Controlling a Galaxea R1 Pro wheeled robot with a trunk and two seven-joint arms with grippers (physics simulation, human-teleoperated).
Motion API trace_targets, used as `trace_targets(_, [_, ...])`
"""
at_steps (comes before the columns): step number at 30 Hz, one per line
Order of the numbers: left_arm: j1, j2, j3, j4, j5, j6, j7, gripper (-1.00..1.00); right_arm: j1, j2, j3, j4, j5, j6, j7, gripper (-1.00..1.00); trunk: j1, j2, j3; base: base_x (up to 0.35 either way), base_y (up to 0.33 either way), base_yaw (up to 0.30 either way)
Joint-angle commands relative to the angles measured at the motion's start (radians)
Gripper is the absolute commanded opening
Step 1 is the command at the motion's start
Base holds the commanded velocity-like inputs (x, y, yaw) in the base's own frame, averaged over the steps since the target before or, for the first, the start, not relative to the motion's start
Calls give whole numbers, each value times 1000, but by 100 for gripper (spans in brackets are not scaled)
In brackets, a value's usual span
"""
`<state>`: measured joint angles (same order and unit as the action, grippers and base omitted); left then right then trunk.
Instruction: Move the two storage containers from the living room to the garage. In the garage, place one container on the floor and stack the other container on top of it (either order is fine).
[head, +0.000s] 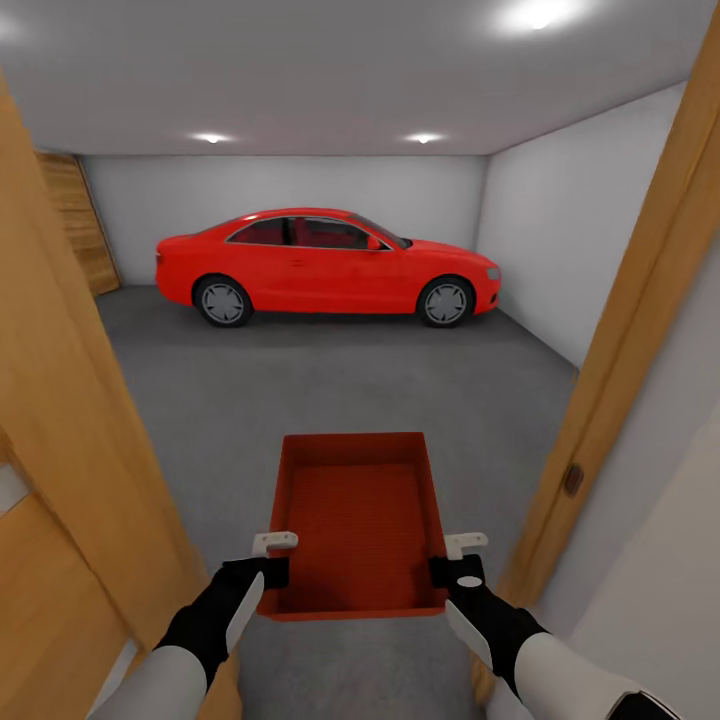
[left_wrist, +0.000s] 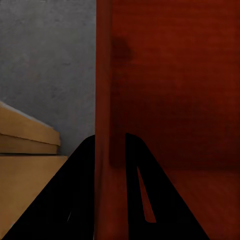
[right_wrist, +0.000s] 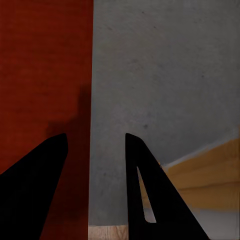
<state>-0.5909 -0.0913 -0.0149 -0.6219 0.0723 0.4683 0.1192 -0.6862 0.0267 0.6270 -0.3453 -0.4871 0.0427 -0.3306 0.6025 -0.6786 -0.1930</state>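
The head camera looks forward and slightly down from a doorway between wooden door frames (head: 80, 400) into the garage, taking in the grey floor (head: 330, 380), a red car (head: 325, 262) far off by the back wall, and close below, the storage container (head: 360, 520) between both arms. The left wrist camera sits very near the container's wall (left_wrist: 103, 100), looking along it at the floor (left_wrist: 47, 60). The right wrist camera likewise looks down close over container (right_wrist: 45, 65) and floor (right_wrist: 160, 75). All three views share container and floor.
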Motion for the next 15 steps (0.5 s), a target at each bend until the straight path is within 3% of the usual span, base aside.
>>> trace_targets(1, [-1, -1, 4, -4, -31, 3, 37, -100, -1, 21, 2, -1, -19, 5, -8, -100, 1, -1, -2, 319, 0, 0])
trace_targets(8, [-1, -1, 4, -5, -30, 3, 36, -100, -1, 21, 2, -1, -19, 5, -8, -100, 1, -1, -2, 288, 0, 0])
trace_targets(15, [-1, -1, 4, -8, -29, 4, 37, -100, -1, 21, 2, -1, -19, 5, -8, -100, 1, -1, -2, 56, 0, 0])
